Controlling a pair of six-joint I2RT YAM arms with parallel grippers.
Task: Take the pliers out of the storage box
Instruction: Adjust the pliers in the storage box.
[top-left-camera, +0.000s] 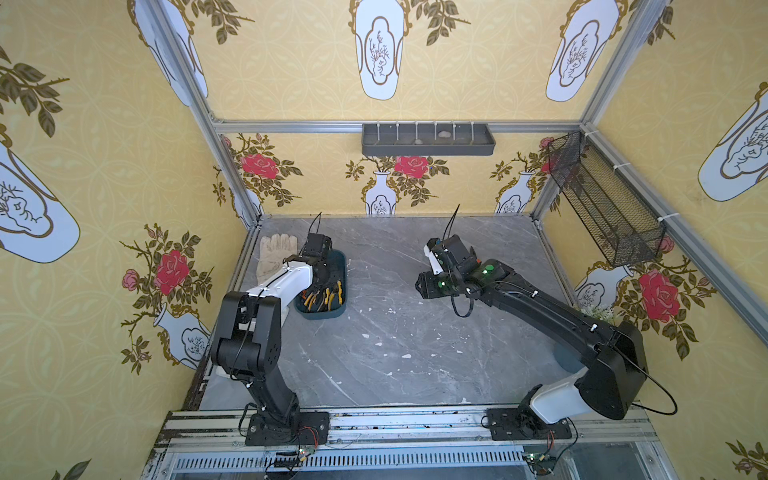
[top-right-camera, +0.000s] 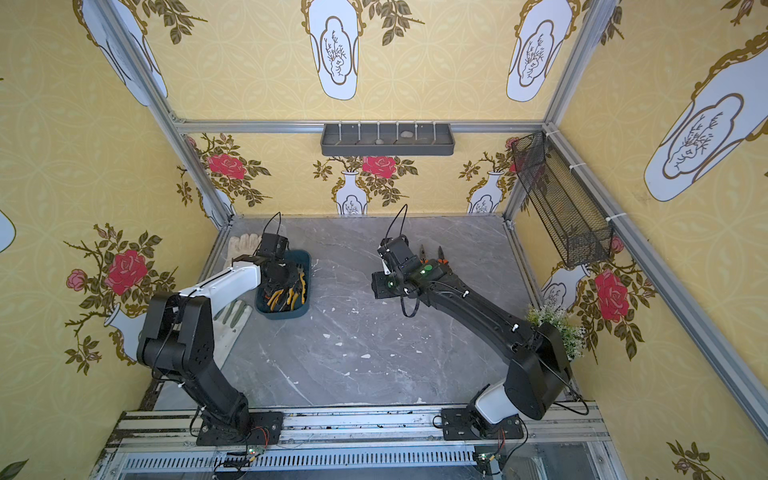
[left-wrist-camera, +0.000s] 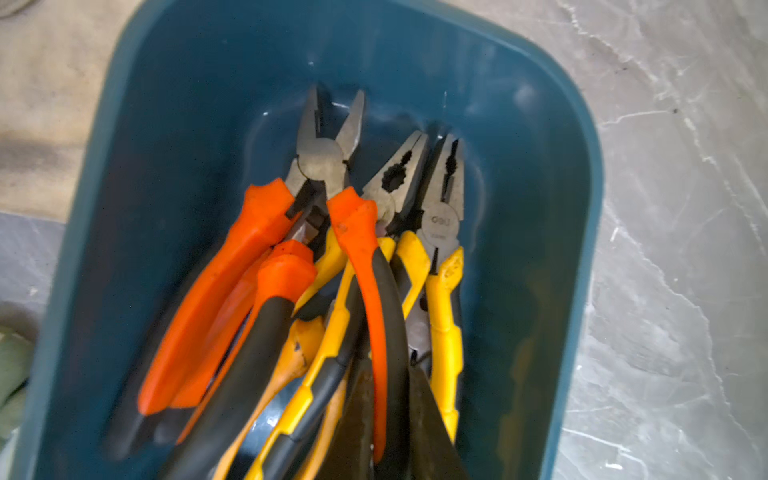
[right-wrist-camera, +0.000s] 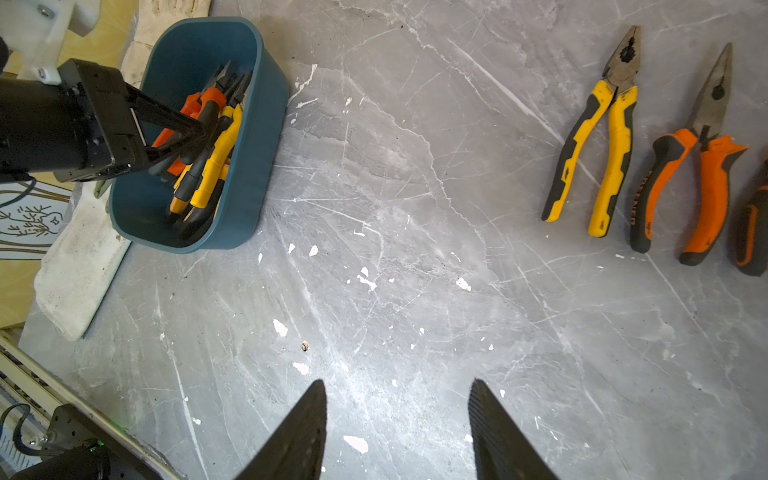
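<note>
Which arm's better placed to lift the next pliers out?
Left. The left gripper is down in the storage box, shut on orange-handled pliers; the right gripper hangs open over the table, away from the box.

left gripper (right-wrist-camera: 197, 135) pinching pliers (right-wrist-camera: 216, 162) in storage box (right-wrist-camera: 266, 166), loose pliers (right-wrist-camera: 618, 141) on table (right-wrist-camera: 415, 249)

My bench (right-wrist-camera: 415, 199) is a grey, marble-patterned slab, scratched and flecked with white chips (right-wrist-camera: 365, 282). On my left side the teal storage box (right-wrist-camera: 266, 133) stands on it, right against a pale work glove (right-wrist-camera: 79, 266) that lies flat along the bench's left edge. A second glove (top-left-camera: 276, 253) lies further back, just beside the box. Well apart, on my right side, yellow-and-black pliers (right-wrist-camera: 594, 141) and orange-and-black pliers (right-wrist-camera: 698, 178) lie side by side, heads pointing away from me. A third pair (right-wrist-camera: 752, 232) lies beside them, cut off by the frame.
</note>
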